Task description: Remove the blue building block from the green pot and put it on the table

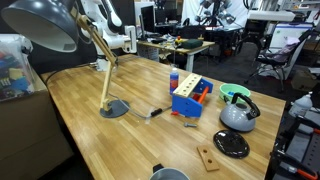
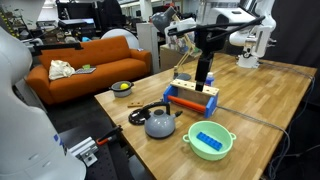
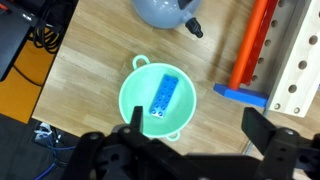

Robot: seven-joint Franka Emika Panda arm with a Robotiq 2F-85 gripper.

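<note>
The blue building block lies inside the green pot in the wrist view, slightly tilted. In an exterior view the block and pot sit near the front edge of the wooden table. In an exterior view the pot shows behind the kettle; the block is partly hidden there. My gripper is open and empty, well above the table, with the pot below its left finger. In an exterior view the gripper hangs above the blue box.
A grey kettle stands next to the pot. A blue box with orange parts stands mid-table. A black disc, a small wooden piece and a desk lamp are on the table too. Cables hang off the table edge.
</note>
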